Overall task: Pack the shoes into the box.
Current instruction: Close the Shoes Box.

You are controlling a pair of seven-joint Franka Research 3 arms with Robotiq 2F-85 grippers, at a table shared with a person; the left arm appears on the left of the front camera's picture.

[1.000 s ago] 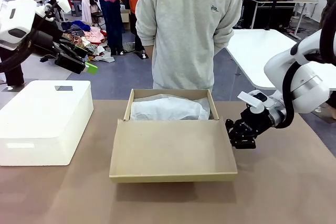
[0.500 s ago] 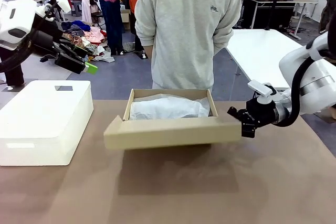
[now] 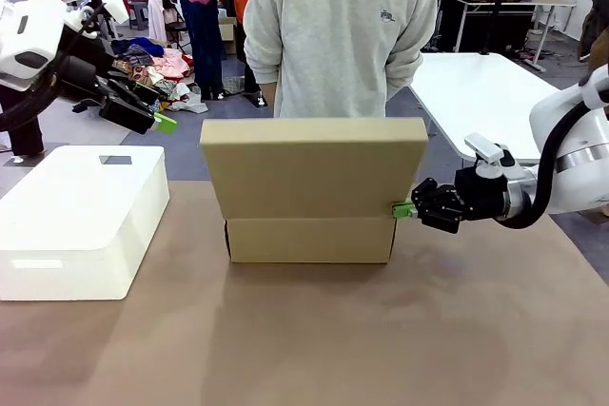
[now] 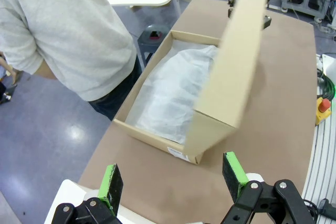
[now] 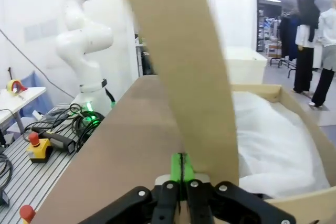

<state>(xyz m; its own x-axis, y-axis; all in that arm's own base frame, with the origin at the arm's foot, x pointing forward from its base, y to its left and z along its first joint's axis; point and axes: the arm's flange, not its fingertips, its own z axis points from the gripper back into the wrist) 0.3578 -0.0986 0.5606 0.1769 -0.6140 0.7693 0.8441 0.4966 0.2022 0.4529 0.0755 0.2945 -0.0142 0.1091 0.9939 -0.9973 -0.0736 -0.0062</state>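
Right gripper [image 3: 407, 208] jaws pressed together against the box [image 3: 310, 225] lid (raised upright); left gripper [image 4: 173, 179] jaws spread

Left fingers [image 4: 233, 174] apart, right together.

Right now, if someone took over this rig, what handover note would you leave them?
Left gripper: open, raised off to the left, holding nothing.
Right gripper: shut, at the right edge of the tan cardboard shoebox's hinged flap lid, which stands tilted up.
Shoebox sits mid-table before the person; white tissue paper covers its inside.
Done: lid partly swung.
Left: finish closing the lid.
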